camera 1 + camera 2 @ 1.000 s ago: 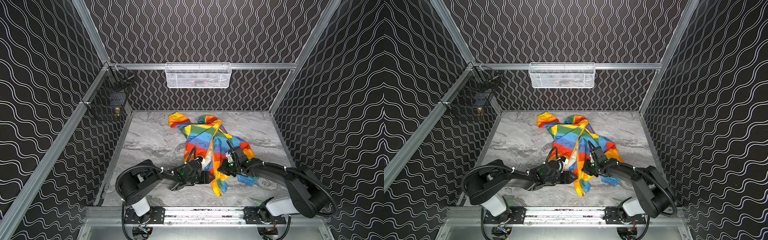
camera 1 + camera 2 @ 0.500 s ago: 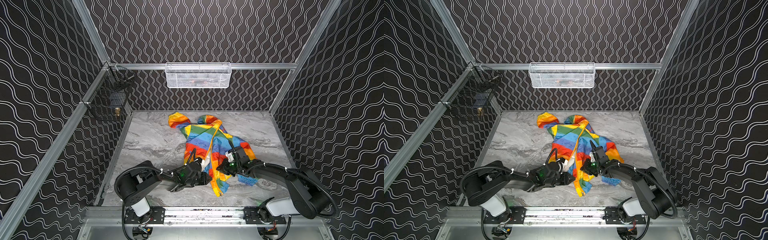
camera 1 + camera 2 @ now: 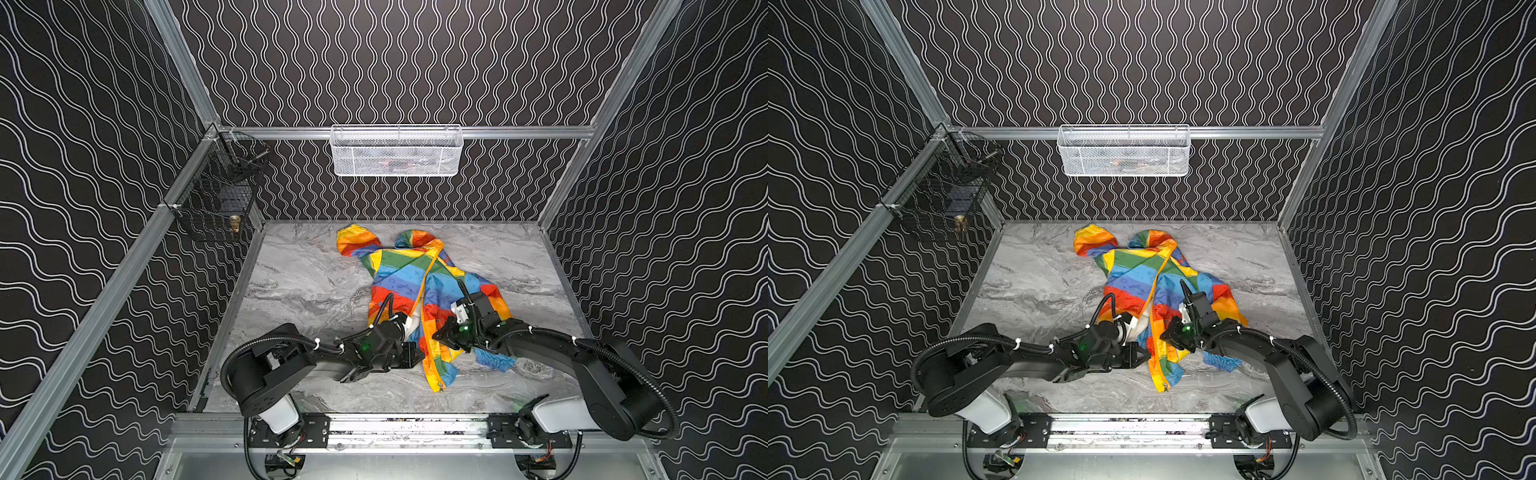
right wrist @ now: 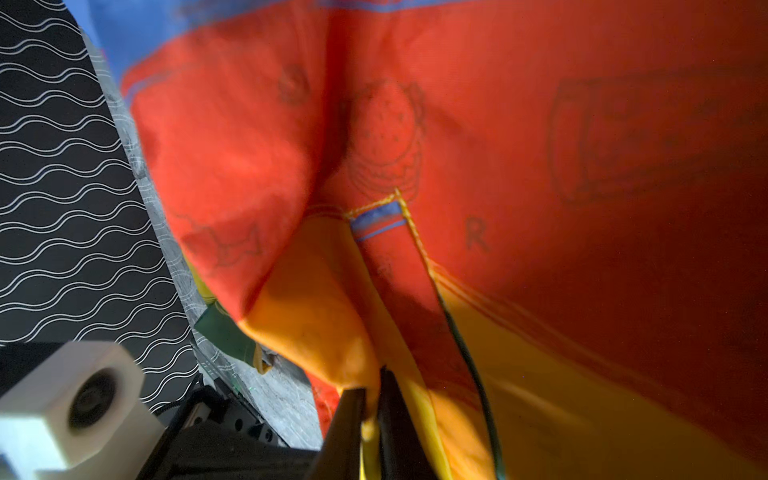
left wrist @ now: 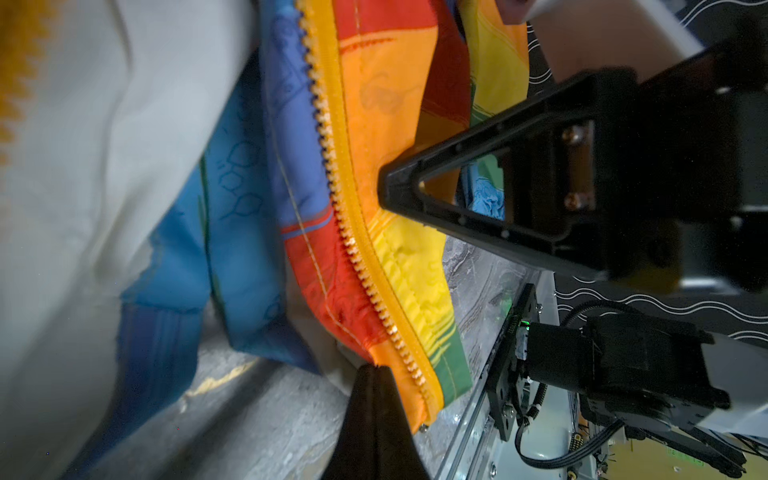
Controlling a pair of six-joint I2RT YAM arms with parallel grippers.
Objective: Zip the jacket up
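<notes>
The rainbow-striped jacket (image 3: 409, 276) (image 3: 1138, 270) lies crumpled on the marble table, hood toward the back. Its front is open, with white lining showing by the left arm. In the left wrist view, the orange zipper band (image 5: 353, 232) with its teeth runs down to the hem. My left gripper (image 5: 375, 370) (image 3: 417, 355) is shut on the jacket's edge beside that band, near its lower end. My right gripper (image 4: 372, 395) (image 3: 436, 334) is shut on an orange-yellow fold of the other front panel. Its black fingers (image 5: 399, 191) press into the cloth just across the zipper.
A white mesh basket (image 3: 395, 151) hangs on the back wall. On the left wall hangs a black wire basket (image 3: 216, 208). The metal front rail (image 3: 395, 424) runs close below the jacket's hem. Bare marble (image 3: 307, 291) lies left of the jacket.
My left gripper has closed from open onto the jacket's edge by the zipper. The right gripper has kept its hold and barely moved.
</notes>
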